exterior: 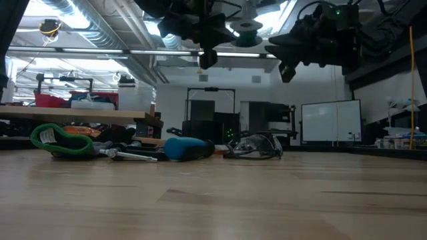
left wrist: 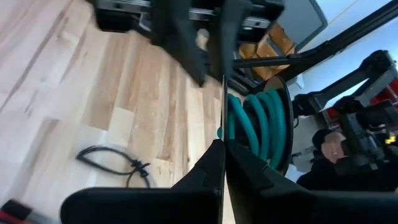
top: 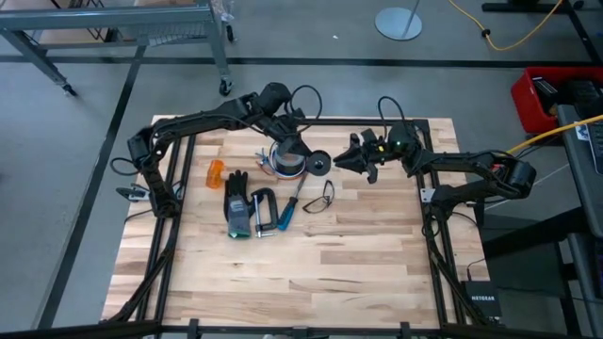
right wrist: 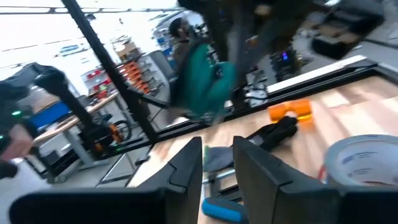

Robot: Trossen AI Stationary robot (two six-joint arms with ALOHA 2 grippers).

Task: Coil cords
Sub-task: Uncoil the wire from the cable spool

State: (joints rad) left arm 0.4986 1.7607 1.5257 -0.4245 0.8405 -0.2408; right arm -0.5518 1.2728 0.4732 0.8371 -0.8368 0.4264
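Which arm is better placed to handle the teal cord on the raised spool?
Right. The left gripper is shut on the spool, holding it up. The right gripper is open, empty and close beside the teal cord.

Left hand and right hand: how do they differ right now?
The left hand is shut on the edge of the spool of teal cord; the right hand is open and empty. The left hand carries the spool; the right hand only faces it from close by. Both hang above the table.
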